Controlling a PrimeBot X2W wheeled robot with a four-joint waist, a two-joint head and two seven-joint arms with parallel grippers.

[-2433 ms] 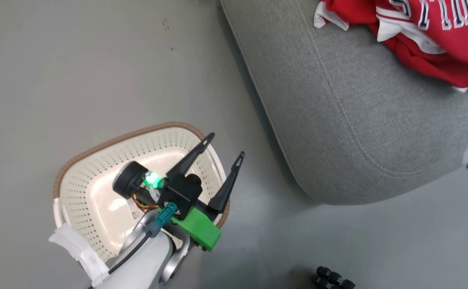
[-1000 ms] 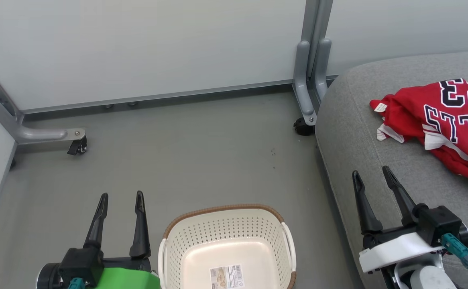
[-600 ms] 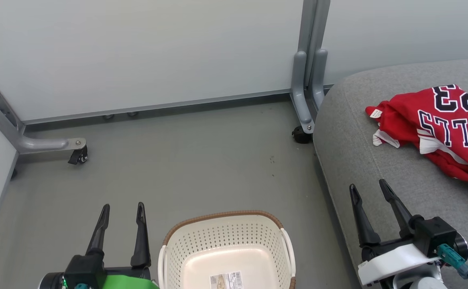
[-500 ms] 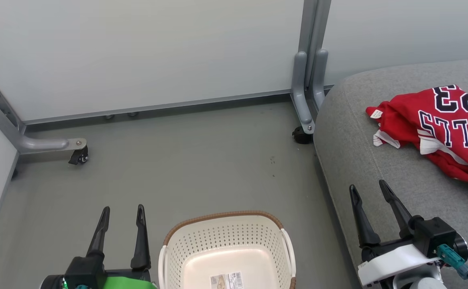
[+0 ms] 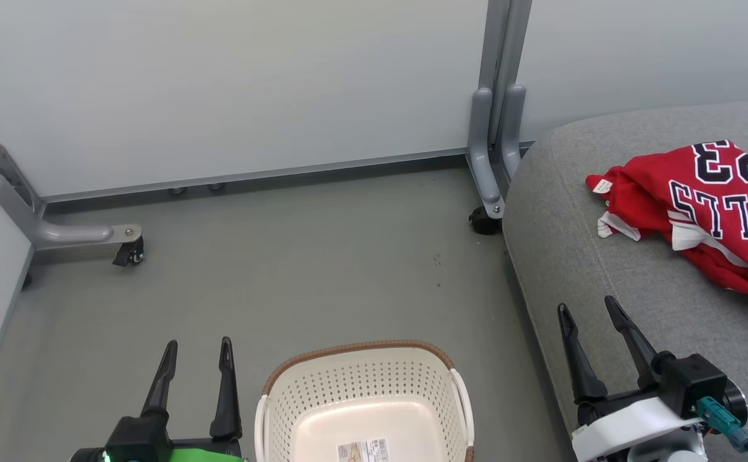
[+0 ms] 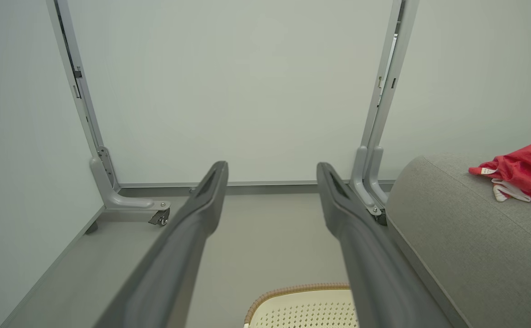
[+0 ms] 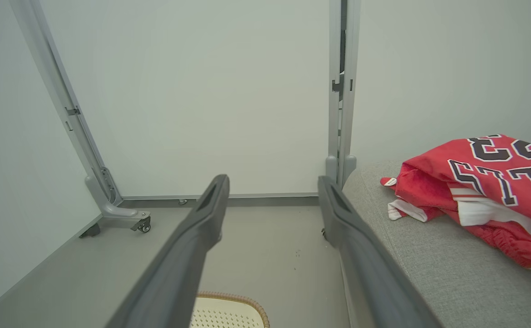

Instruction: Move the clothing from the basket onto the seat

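Now the clothing (image 5: 707, 212), a red heap with the lettered jersey on top, lies on the seat (image 5: 579, 256) at two o'clock in the head view. The basket (image 5: 361, 350) stands on the floor (image 5: 316, 269) at six o'clock. The left gripper (image 5: 198, 343) at seven o'clock and the right gripper (image 5: 586, 304) at five o'clock have their fingers spread apart and hold nothing.

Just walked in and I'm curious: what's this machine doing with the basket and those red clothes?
It's on a laundry job. The red clothing lies on the grey seat; the basket on the floor looks empty apart from a label. Its left tool and right tool are both open, holding nothing, and the job isn't done yet.
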